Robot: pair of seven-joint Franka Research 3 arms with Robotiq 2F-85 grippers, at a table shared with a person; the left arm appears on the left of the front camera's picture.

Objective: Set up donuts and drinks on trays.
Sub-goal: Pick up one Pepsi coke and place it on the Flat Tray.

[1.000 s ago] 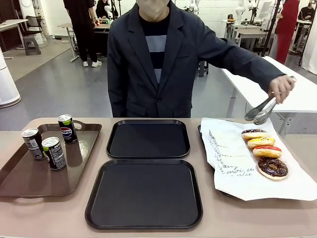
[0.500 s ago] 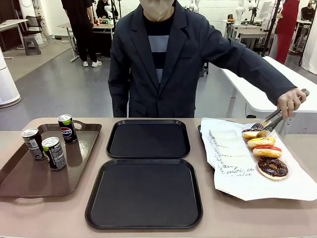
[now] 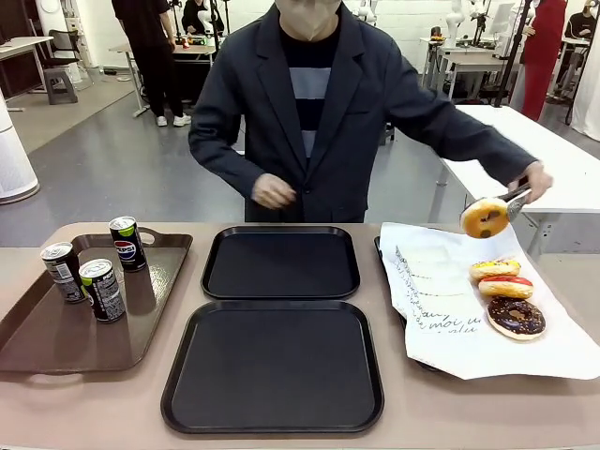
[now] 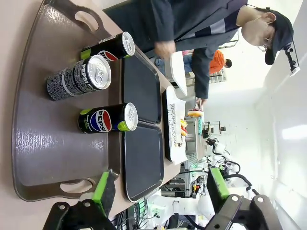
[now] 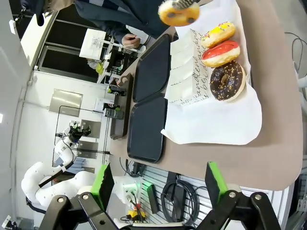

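Both end effectors gape released; the person's outstretched hand holds a donut in tongs.

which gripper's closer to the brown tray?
Left. The left gripper hangs just off the handle end of the brown tray; the right gripper is at the opposite end of the table, past the white paper under the donuts.

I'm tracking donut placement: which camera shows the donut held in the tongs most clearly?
Front view: the raised donut shows whole, pinched in the tongs above the paper. The right wrist view catches it at the picture's top edge; in the left wrist view it's too small to judge.
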